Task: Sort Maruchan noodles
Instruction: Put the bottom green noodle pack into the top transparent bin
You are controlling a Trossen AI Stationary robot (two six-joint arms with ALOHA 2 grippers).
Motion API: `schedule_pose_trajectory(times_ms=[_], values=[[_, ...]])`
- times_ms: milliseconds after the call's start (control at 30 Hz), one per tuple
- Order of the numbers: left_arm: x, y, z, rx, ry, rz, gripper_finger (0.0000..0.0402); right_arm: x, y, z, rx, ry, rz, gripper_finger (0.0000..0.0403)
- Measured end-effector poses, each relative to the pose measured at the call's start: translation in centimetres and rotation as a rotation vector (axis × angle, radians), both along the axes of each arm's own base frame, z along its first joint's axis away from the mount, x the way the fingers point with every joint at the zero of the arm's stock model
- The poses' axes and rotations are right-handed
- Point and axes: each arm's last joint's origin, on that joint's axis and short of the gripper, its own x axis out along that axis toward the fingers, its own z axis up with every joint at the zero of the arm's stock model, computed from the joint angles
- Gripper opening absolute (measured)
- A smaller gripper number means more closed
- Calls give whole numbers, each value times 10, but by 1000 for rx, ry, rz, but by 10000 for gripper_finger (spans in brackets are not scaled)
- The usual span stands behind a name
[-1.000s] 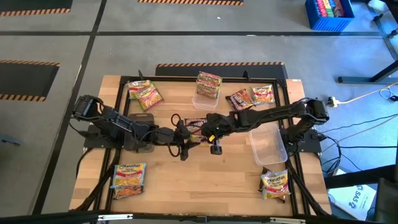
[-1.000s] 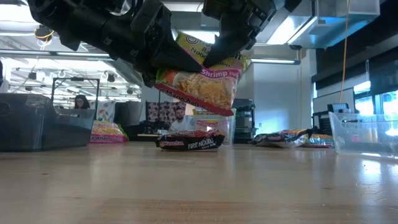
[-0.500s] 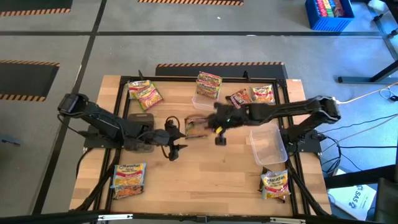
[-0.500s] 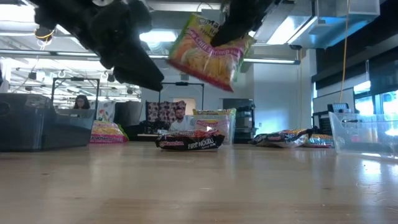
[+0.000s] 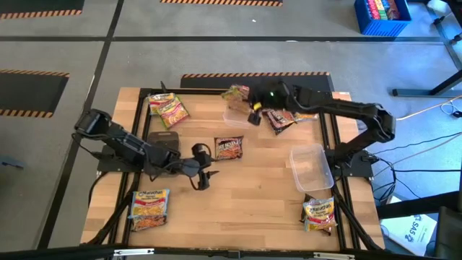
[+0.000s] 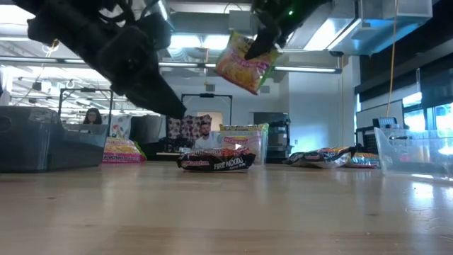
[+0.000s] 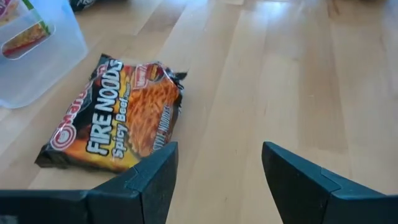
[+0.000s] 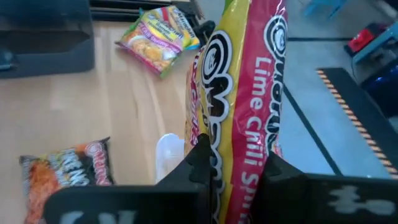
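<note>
My right gripper (image 5: 252, 102) is shut on a yellow-green and red Lime Chili Shrimp noodle packet (image 6: 246, 62), high over the clear tub (image 5: 238, 117) at the far edge. That tub has more packets standing in it. My left gripper (image 7: 217, 180) is open and holds nothing. It hovers low near the table's middle, just short of the dark Fire Noods packet (image 7: 118, 118), which lies flat on the wood (image 5: 228, 148). My right gripper pinches the Lime Chili Shrimp packet between its two fingers (image 8: 200, 163) at one end (image 8: 239, 155). The packet stands edge-on between them. In the low view it hangs tilted below the gripper (image 6: 272, 32), lifted clear of the table and tub.
Two yellow-red packets (image 5: 168, 108) lie far left, one (image 5: 150, 208) near left, and one (image 5: 320, 213) near right. A dark one (image 5: 280, 115) and an orange one (image 5: 307, 108) lie far right. A clear tub (image 5: 312, 167) stands right, a dark grey tub (image 5: 163, 139) left.
One second ago both grippers were at the Lime Chili Shrimp packet over the table's middle. My left gripper has come off it and drawn back toward the left and near side. My right gripper has carried the packet up and toward the far edge, above the far tub.
</note>
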Motion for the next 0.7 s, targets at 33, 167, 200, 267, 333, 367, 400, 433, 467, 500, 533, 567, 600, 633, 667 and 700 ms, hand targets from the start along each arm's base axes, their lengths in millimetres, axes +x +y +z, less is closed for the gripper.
schedule_pose_trajectory(times_ms=[33, 167, 200, 267, 333, 367, 400, 433, 467, 500, 533, 567, 600, 633, 667, 700], values=[[1, 1, 0, -7, -5, 3, 227, 0, -8, 2, 13, 7, -6, 34], [2, 2, -2, -10, -2, 5, 227, 3, -33, 11, 56, 45, -37, 34], [2, 2, -2, -11, -4, 4, 227, 4, -38, 12, 71, 67, -42, 34], [2, 2, -2, -10, -3, 4, 227, 8, -49, 12, 101, 97, -47, 35], [2, 2, -2, -8, -6, 8, 227, 11, -58, 14, 130, 121, -44, 35], [2, 2, -2, -8, -5, 8, 227, 13, -62, 15, 142, 129, -44, 35], [2, 2, -2, -8, -5, 8, 227, 15, -66, 14, 153, 139, -43, 35], [2, 2, -2, -8, -5, 8, 227, 17, -70, 13, 167, 154, -43, 35], [2, 2, -2, -8, -5, 8, 227, 18, -73, 10, 184, 173, -42, 35], [2, 2, -2, -8, -4, 8, 227, 20, -75, 6, 201, 189, -34, 35], [2, 2, -2, -8, -4, 8, 227, 22, -77, 3, 209, 199, -30, 35], [2, 2, -2, -8, -4, 7, 227, 24, -78, -1, 215, 213, -21, 35], [2, 2, -2, -8, -4, 7, 227, 25, -79, -5, 220, 235, -13, 35], [2, 2, -2, -8, -4, 7, 227, 26, -80, -10, 225, 253, -9, 35], [2, 2, -2, -8, -4, 7, 227, 28, -81, -14, 231, 267, -6, 35], [2, 2, -2, -8, -4, 7, 227, 31, -81, -19, 239, 280, -1, 35]])
